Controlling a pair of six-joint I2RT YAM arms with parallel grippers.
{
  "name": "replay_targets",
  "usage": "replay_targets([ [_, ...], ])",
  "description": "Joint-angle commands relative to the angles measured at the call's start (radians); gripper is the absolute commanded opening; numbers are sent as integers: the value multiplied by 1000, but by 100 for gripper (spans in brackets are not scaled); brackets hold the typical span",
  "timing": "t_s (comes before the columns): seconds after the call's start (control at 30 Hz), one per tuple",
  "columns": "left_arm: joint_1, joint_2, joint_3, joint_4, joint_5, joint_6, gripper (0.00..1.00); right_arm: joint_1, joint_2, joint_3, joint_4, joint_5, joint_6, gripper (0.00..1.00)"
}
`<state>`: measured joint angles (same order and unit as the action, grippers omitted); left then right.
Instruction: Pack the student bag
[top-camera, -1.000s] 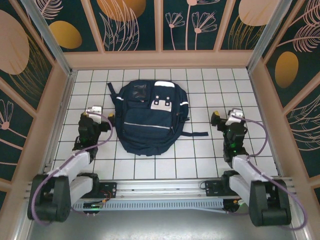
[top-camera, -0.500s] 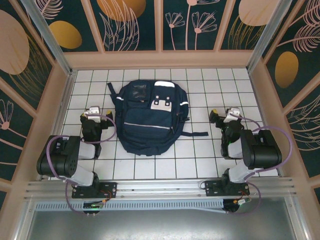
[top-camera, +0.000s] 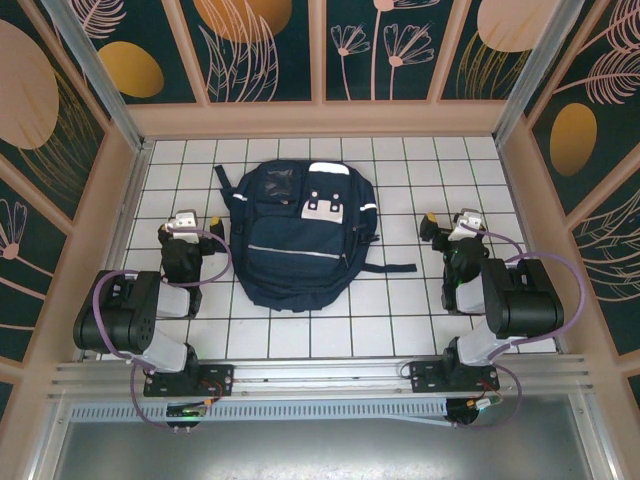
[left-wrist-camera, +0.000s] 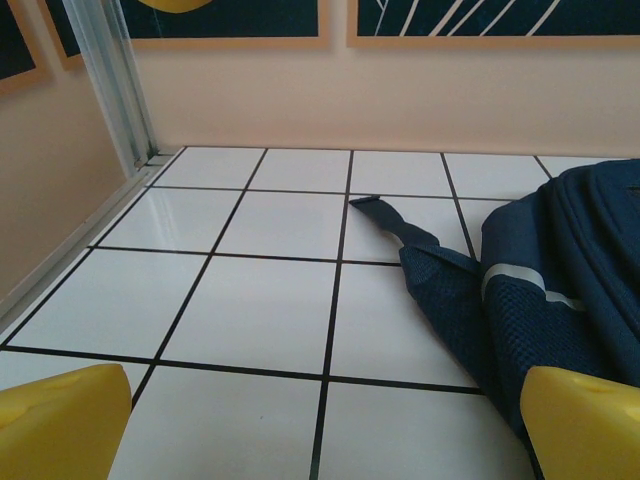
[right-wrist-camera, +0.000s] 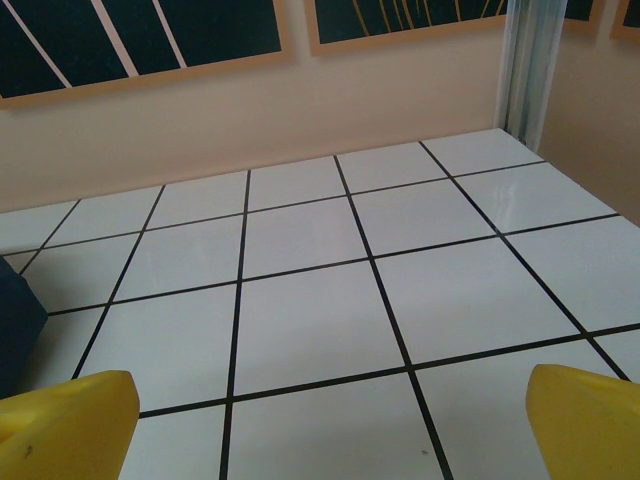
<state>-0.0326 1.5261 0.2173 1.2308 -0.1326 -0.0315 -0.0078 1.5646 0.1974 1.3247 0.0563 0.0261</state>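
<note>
The student bag (top-camera: 298, 240) is a large navy backpack lying flat in the middle of the white tiled table, white patches at its far end and a strap trailing to the right. My left gripper (top-camera: 190, 224) stands left of the bag and apart from it, open with nothing between its yellow fingertips (left-wrist-camera: 62, 422). The left wrist view has the bag's edge (left-wrist-camera: 560, 300) and a loose strap (left-wrist-camera: 392, 216) ahead, between the fingers. My right gripper (top-camera: 450, 224) stands right of the bag, open and holding nothing. A dark corner of the bag (right-wrist-camera: 14, 330) sits at the right wrist view's left edge.
Peach walls with dark floral panels (top-camera: 320, 60) enclose the table on three sides, with aluminium posts (left-wrist-camera: 118, 90) in the far corners. A metal rail (top-camera: 320, 385) carries both arm bases at the near edge. Bare tiles (right-wrist-camera: 330, 290) lie ahead of the right gripper.
Both arms have swung their bent elbows forward, from behind their bases to beside them. Both grippers shifted slightly toward the far wall and stayed open. The bag has not moved.
</note>
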Motion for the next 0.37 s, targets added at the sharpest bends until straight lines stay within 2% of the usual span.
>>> replay_targets([
  [0.0,8,-9,11,55,2,-21,99,-4,0,13,20,24,-4,99],
  [0.33,8,-8,11,54,2,-22,99,-5,0,14,17,20,-4,99],
])
